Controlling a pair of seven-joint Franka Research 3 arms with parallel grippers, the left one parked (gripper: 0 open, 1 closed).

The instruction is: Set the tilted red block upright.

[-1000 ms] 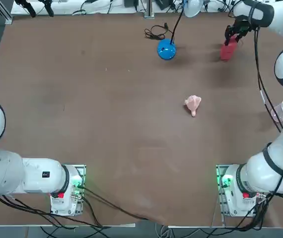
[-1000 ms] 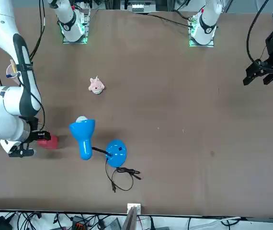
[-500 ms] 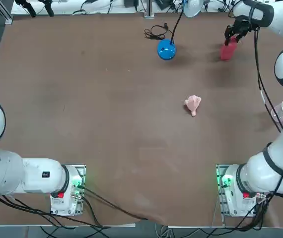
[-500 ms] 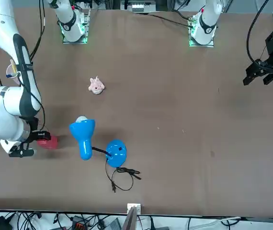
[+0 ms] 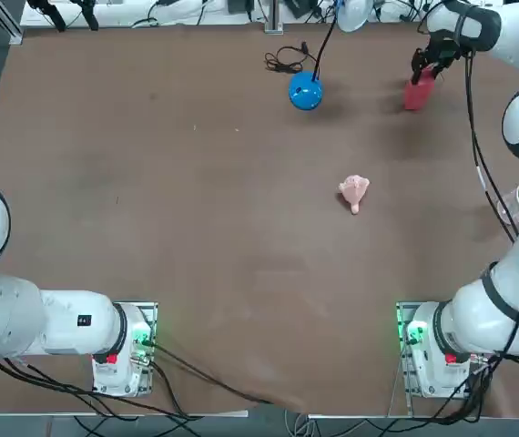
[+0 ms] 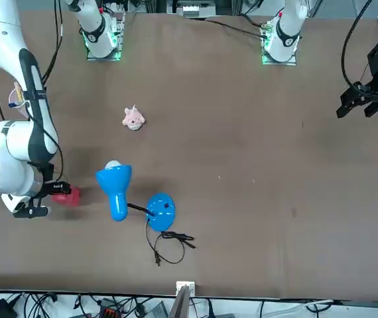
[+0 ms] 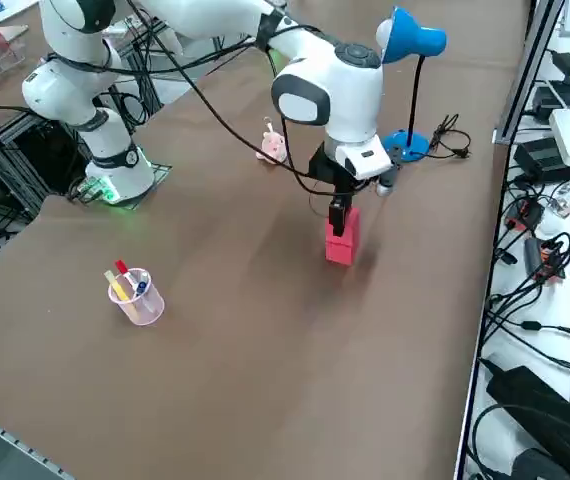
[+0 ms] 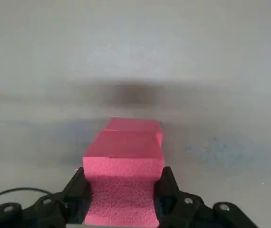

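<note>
Right wrist view gives me the clearest read: the right gripper (image 8: 121, 199) has its two fingers (image 8: 78, 190) closed against opposite sides of the red block (image 8: 123, 166), so the gap between them is just the block's width. From the right side view I see the brown worktop (image 7: 215, 330) first, then the right gripper (image 7: 340, 205) pointing straight down over the red block (image 7: 341, 243), which is held up above the worktop and looks close to upright. In the top view the block (image 5: 416, 93) sits near the far right corner, well apart from the blue desk lamp (image 5: 306, 89) and the pink lumpy toy (image 5: 354, 192). A clear cup of pens (image 7: 133, 292) stands on the worktop near the arm's base. In the front view the arm covers most of the block (image 6: 68, 195), and I cannot make out the fingers there. Whether the block still leans slightly I cannot tell.
</note>
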